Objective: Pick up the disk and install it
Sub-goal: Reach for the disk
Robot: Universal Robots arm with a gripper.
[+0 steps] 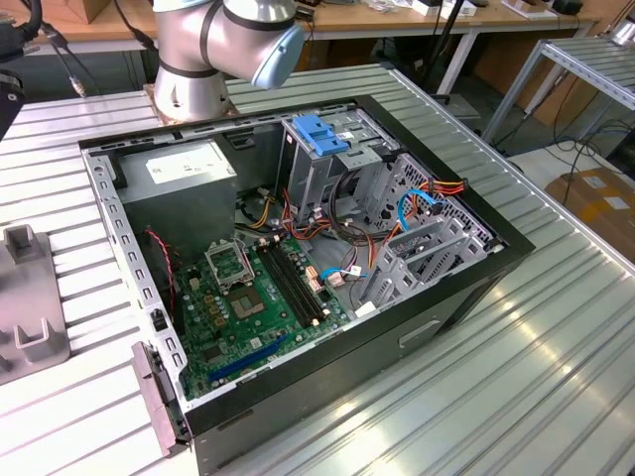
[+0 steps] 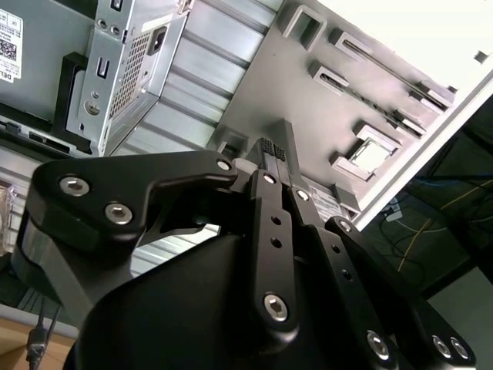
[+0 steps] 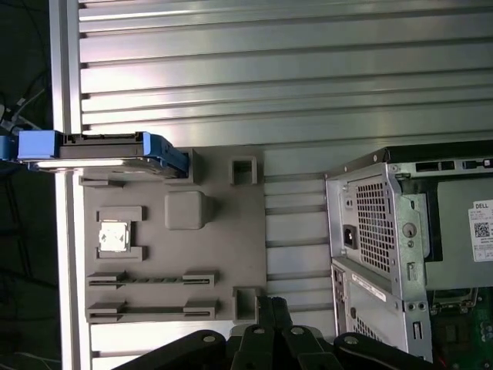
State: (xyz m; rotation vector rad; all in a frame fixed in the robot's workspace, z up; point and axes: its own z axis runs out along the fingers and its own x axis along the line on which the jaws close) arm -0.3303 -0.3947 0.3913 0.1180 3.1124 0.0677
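Ribbed metal table (image 1: pixel 516 377) with an open computer case (image 1: pixel 327 397) lying at its centre in the exterior view. The robot arm (image 1: pixel 228 40) rises at the case's twelve o'clock. A grey fixture plate (image 1: pixel 30 327) lies at its nine o'clock, on the exterior view's left. Inside the case, a blue bracket (image 1: pixel 319 134) tops the metal drive cage (image 1: pixel 308 178). In the first wrist view the disk (image 3: pixel 100 154) stands on its long edge at a corner of that plate, by the table's edge. The gripper (image 3: pixel 269 308) hangs over the plate's opposite side, well apart from the disk. Both wrist views show its two black fingers (image 2: pixel 266 158) pressed together, gripping nothing
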